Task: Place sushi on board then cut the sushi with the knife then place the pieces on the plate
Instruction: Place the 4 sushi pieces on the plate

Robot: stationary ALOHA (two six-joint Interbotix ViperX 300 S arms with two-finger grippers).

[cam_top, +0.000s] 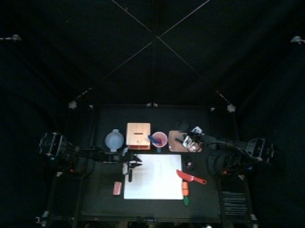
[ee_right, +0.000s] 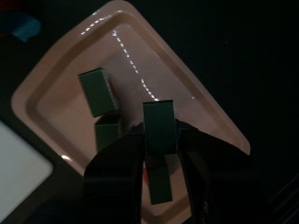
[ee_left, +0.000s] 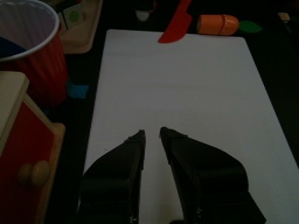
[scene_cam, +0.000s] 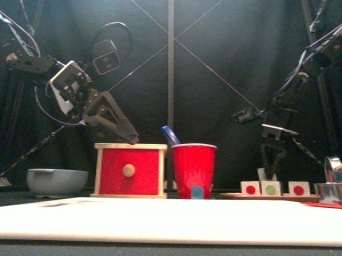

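Note:
My right gripper point(ee_right: 160, 144) is shut on a dark green sushi piece point(ee_right: 159, 118), held low over the pink tray point(ee_right: 176, 79) at the back right. Three more sushi pieces point(ee_right: 96, 89) lie in the tray beside it. In the front view the pieces point(scene_cam: 273, 188) show white ends, with the right gripper point(scene_cam: 274, 168) just above the middle one. The white board point(cam_top: 152, 180) is bare. A red knife point(ee_left: 176, 22) lies at the board's right edge. My left gripper point(ee_left: 152, 136) hovers open and holding nothing over the board's left part.
A wooden box with a red drawer front point(scene_cam: 130, 170) and a red cup point(scene_cam: 194, 170) holding a blue knife point(scene_cam: 171, 135) stand behind the board. The blue-grey bowl point(scene_cam: 56, 180) is at the back left. An orange toy food point(ee_left: 218, 24) lies by the red knife.

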